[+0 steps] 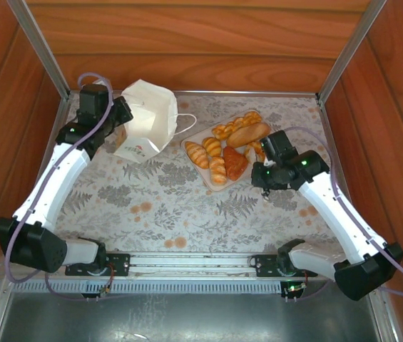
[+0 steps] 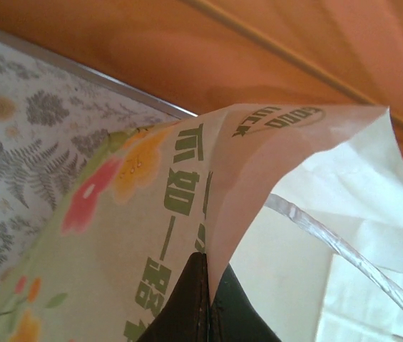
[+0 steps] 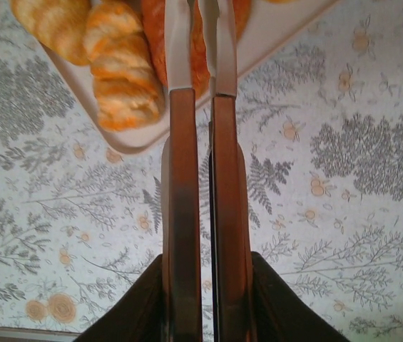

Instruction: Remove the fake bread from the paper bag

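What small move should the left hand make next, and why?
Probably lower the paper bag to the table and let go. The left hand is shut on the bag's edge, holding it tilted, while the fake bread already lies on the tray. I cannot see inside the bag, so this is a judgement.

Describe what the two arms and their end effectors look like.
Both the left arm and right arm have white tapered links, black joint housings and lilac cables looped alongside. Green lights glow near the right wrist. The right end effector has long, flat, narrow fingers.
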Controlling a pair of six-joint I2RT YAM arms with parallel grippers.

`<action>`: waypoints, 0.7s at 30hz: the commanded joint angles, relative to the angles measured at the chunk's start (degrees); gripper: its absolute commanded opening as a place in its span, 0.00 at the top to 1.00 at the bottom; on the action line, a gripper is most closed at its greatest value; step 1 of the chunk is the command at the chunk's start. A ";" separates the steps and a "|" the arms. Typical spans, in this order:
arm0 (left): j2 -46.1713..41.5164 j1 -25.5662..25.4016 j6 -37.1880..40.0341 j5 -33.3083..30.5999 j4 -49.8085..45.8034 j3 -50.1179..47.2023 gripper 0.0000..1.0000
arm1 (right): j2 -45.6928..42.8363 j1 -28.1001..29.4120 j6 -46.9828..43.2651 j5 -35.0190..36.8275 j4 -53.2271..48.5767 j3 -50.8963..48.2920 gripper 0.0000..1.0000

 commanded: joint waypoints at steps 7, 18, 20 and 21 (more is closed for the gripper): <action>6.82 7.25 -12.93 15.39 7.40 -1.88 1.00 | -2.26 -1.02 3.53 -2.66 2.60 -5.13 0.71; 16.48 9.50 -14.05 22.12 7.69 4.38 1.00 | -3.19 -1.06 4.32 -3.37 3.41 -6.65 0.71; 16.81 9.50 -14.12 22.75 7.80 4.90 0.94 | -3.10 -1.07 4.36 -3.53 3.79 -6.72 0.71; 16.76 9.51 -14.14 22.63 7.90 4.95 0.90 | -3.05 -1.07 4.38 -3.56 4.04 -6.66 0.71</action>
